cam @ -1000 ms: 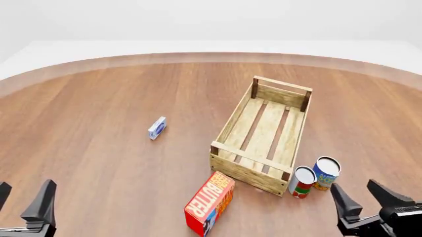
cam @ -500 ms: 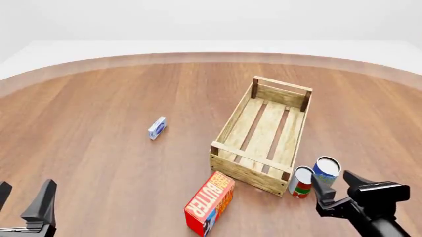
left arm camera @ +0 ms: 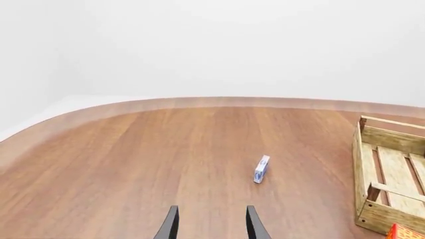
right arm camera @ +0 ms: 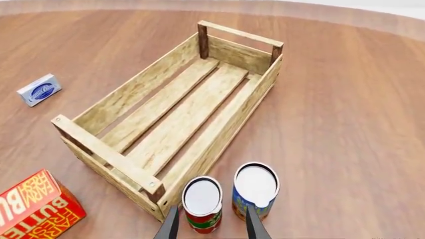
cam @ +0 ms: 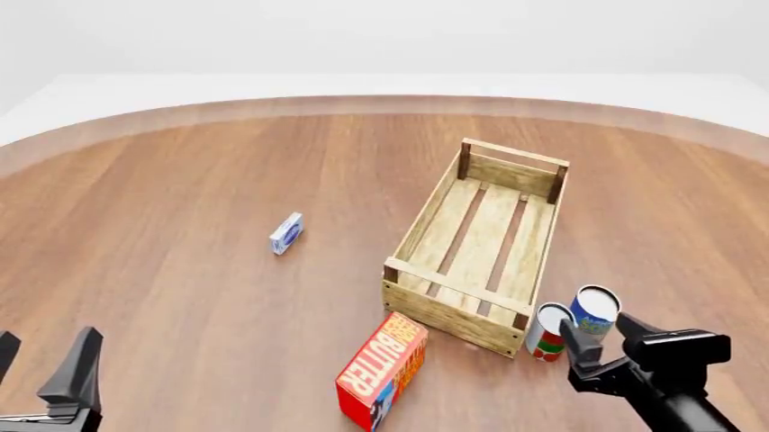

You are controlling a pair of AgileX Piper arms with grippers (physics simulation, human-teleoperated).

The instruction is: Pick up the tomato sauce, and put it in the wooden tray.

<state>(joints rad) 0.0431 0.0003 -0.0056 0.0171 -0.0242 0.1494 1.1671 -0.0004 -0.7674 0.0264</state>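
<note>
Red-labelled cylindrical tomato sauce (right arm camera: 202, 205), slatted wooden tray (right arm camera: 174, 115)

The right tool (cam: 597, 337) covers the lower side of the blue can (cam: 593, 312). The left tool (cam: 43, 371) is cut off at the front view's edge. The small box's (cam: 286, 233) print is unreadable.

Light-wood slatted crate (cam: 481, 256) center-right of frame; red-labelled can (cam: 549, 331) at its lower-right corner, blue-and-yellow can (cam: 593, 314) right of that; red butter box (cam: 382, 370) lower center; small blue-white box (cam: 286, 233) left of crate.
</note>
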